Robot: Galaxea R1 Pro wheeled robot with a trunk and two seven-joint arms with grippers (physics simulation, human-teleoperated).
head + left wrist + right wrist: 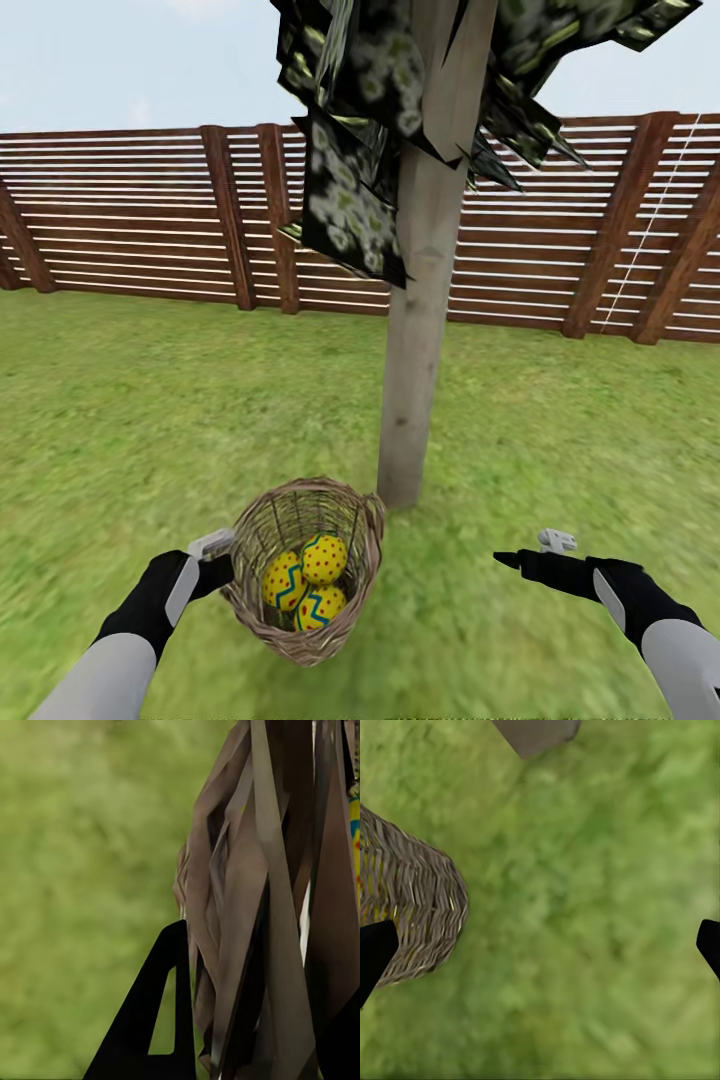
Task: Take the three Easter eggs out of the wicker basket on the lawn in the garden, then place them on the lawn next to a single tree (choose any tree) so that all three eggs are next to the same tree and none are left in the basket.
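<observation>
Here's the wicker basket [305, 570], low and centre in the head view, tilted toward the camera, and the left gripper [222, 560] has its rim clamped at the basket's left side. In the left wrist view the woven strips [255, 907] fill the right half of the frame, running between the black fingers [150, 1020], with a sliver of yellow egg [355, 840] at the right edge. All three Easter eggs [310, 582] sit bunched together inside, yellow with red dots and blue zigzag bands, one up top and two lower down. Just behind the basket, a touch right of centre, rises the tree [425, 300], its pale trunk meeting the lawn [130, 420] very near the basket's far rim, dark speckled foliage hanging at the top of the frame. Over at lower right, the right gripper [525, 552] hangs above the grass, well apart from the basket, holding nothing; in the right wrist view its dark fingertips [375, 952] sit at opposite edges of the frame, spread wide, with the basket's woven side [412, 915] at the left and the foot of the trunk [536, 733] at the top. The brown slatted fence [130, 210] runs across the upper half behind it all.
</observation>
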